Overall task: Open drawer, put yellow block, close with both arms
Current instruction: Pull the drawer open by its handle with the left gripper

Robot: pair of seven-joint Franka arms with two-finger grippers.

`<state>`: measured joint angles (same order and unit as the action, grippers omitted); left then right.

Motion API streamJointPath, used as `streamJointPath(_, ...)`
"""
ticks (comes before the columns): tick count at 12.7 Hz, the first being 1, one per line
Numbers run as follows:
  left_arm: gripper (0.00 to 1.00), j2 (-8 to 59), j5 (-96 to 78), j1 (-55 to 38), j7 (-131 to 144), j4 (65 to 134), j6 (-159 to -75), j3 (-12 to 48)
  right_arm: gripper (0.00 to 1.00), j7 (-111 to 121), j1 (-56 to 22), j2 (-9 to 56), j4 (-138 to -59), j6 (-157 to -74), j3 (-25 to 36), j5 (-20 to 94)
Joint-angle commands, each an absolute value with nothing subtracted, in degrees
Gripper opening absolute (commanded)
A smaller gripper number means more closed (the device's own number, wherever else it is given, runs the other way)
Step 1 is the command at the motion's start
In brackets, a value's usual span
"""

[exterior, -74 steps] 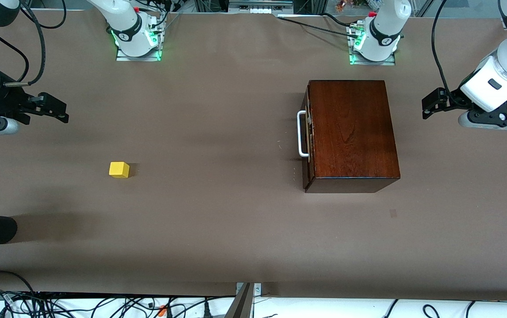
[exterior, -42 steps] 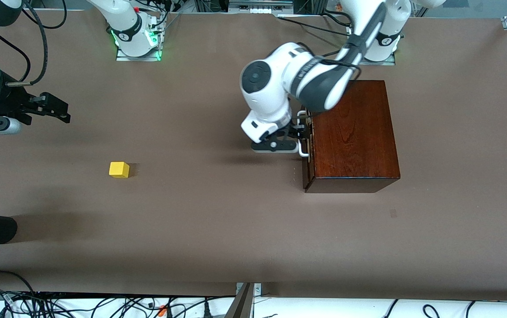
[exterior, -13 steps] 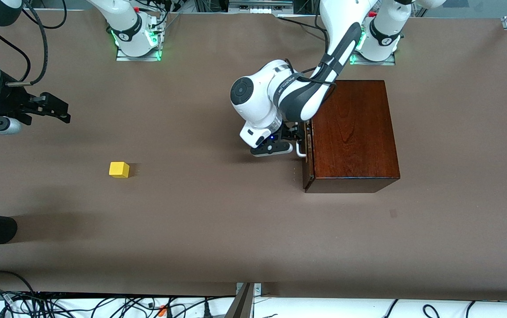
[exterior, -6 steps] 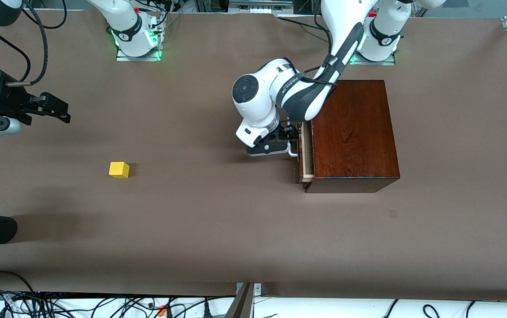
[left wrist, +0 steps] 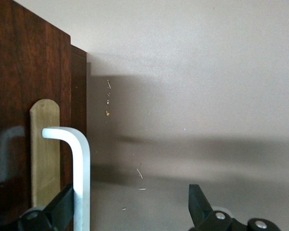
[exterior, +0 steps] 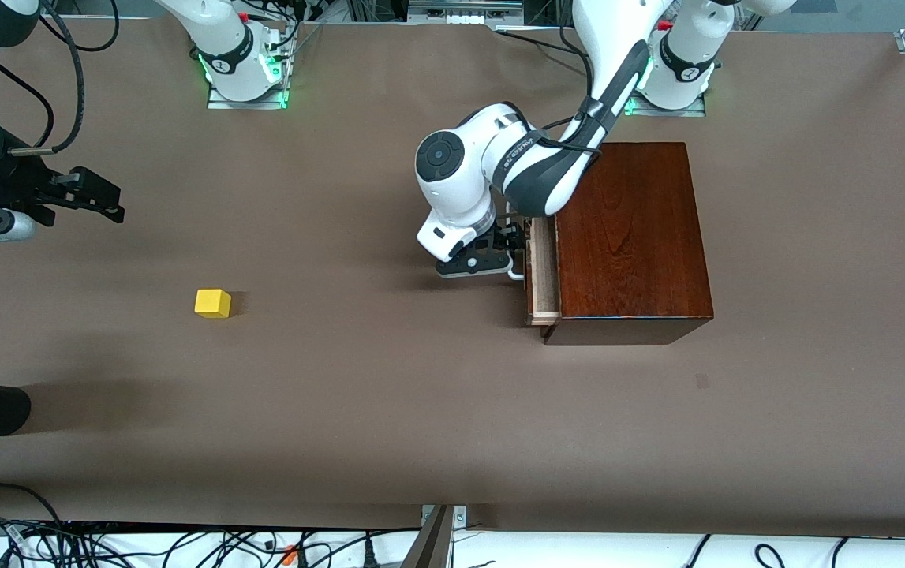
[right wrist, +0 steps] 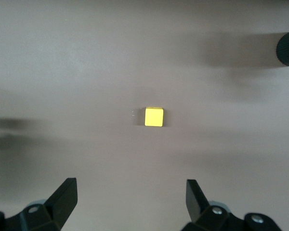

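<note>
Hooking the white handle with my left gripper, I have the fingers spread wide: one finger is tucked between the handle and the dark drawer front, the other stands well clear out over the bare table. The handle bar lies just inside that first finger, so my jaws straddle it without pinching it. The drawer pokes a short way out of the brown wooden box, a strip of pale wood showing along its top edge, right at my left fingertips.

My right gripper waits at the right arm's end of the table, up in the air, jaws apart and empty. The yellow block sits on the table ahead of those open fingers, roughly centred between them, well apart from the tips. It rests alone, far from the drawer.
</note>
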<state>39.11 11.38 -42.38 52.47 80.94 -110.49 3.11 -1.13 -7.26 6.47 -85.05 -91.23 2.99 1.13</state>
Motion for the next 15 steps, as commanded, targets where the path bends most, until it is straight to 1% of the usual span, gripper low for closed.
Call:
streamJointPath(1,1.0,42.8,6.2,-45.5,54.5,79.5,-119.7,4.8,1.0,-0.3,-7.2,6.6,-84.5,-91.3,2.9,1.6)
streamJointPath(2,1.0,42.9,6.2,-45.9,54.5,79.5,-120.9,4.7,1.0,-0.3,-7.1,6.6,-84.5,-91.5,2.9,1.9)
streamJointPath(8,1.0,41.3,6.3,-45.6,54.0,79.4,-120.5,4.7,1.0,-0.3,-6.9,7.6,-84.6,-92.7,2.9,2.1)
streamJointPath(10,1.0,41.4,6.1,-45.9,54.2,77.2,-120.5,4.8,1.0,-0.3,-6.8,7.6,-84.5,-92.7,2.9,2.1)
streamJointPath(15,1.0,41.4,4.2,-46.0,54.4,77.1,-120.6,4.8,1.0,-0.3,-6.7,7.7,-84.5,-92.7,3.1,3.2)
